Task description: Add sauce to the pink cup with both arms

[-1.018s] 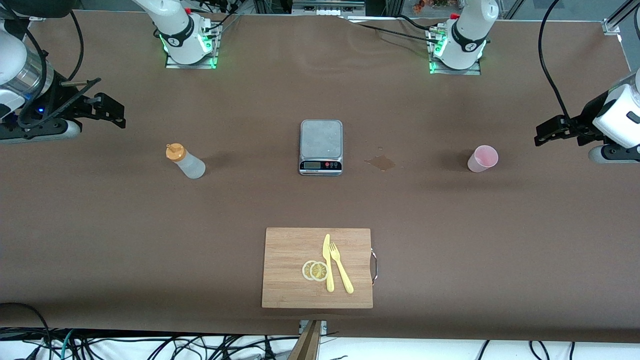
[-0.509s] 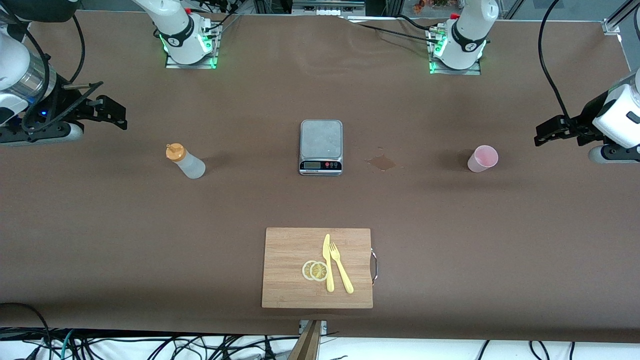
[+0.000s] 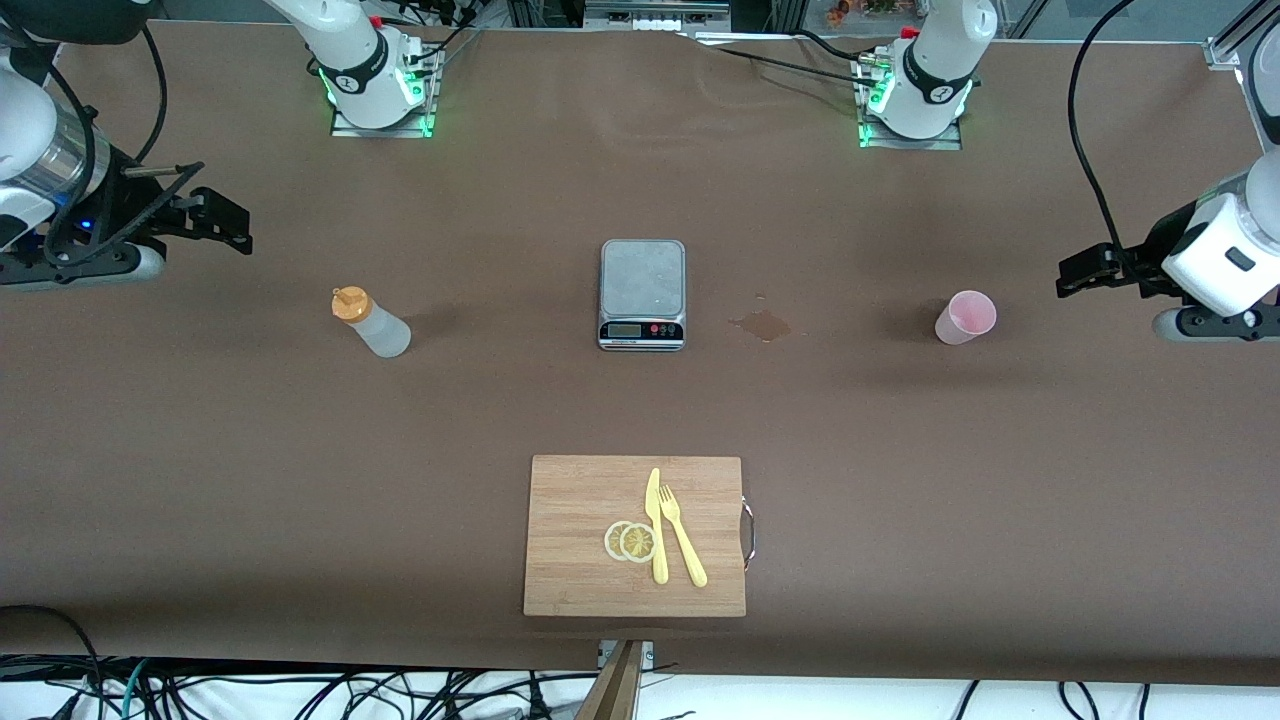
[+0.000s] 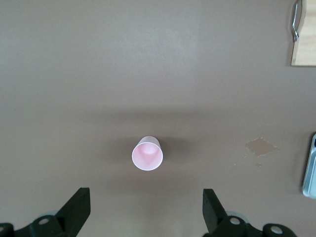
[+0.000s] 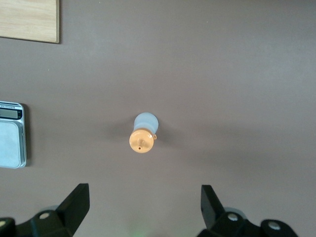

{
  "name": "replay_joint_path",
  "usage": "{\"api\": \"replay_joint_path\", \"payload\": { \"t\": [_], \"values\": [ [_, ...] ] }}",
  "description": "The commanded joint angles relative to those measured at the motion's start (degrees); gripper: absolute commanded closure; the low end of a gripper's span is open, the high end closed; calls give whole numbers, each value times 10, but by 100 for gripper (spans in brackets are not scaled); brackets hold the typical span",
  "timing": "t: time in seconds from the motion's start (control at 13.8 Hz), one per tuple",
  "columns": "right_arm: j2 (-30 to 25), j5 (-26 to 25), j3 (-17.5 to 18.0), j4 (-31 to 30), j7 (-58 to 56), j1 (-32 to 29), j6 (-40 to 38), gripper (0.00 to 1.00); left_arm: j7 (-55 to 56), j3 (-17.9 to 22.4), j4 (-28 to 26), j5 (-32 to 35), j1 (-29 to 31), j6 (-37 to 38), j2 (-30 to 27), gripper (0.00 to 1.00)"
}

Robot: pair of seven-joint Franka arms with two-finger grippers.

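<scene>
The pink cup (image 3: pixel 966 317) is seen upright and empty on the surface (image 3: pixel 900 480) toward the left arm's end, with the squeeze bottle (image 3: pixel 371 322) upright toward the right arm's end and the scale (image 3: pixel 642 294) between them. The left end effector (image 4: pixel 147 217) is held above the cup with fingers spread wide, the right end effector (image 5: pixel 143 215) likewise above the bottle, nothing gripped. The approach step is judged in hand; descents and firm grasps are called for next.

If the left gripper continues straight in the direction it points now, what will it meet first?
Probably the pink cup. In the left wrist view it stands upright, centred ahead of the open left gripper, with only bare table between them. Its height above the table is unclear.
</scene>
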State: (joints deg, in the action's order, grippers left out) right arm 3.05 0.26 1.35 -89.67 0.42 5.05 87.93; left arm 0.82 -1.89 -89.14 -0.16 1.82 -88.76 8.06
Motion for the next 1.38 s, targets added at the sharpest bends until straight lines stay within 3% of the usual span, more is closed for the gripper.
{"api": "replay_joint_path", "payload": {
  "t": [0.0,0.29,0.51,0.73,1.31],
  "values": [
    [-2,0,1,17,-3,-4,-22,0,-64,-1,-40,-2,35,-4,-7,0],
    [-2,4,2,20,3,-3,-23,0,-164,-1,-188,4,89,-156,-22,0],
    [-2,5,6,21,4,-2,-23,0,-167,-2,-268,22,91,-239,-21,0],
    [-2,2,6,20,3,-2,-28,0,-165,-6,-380,37,88,-398,-13,0],
    [-2,2,4,20,2,-2,-30,0,-166,-19,-432,32,81,-439,9,0]
  ]
}}
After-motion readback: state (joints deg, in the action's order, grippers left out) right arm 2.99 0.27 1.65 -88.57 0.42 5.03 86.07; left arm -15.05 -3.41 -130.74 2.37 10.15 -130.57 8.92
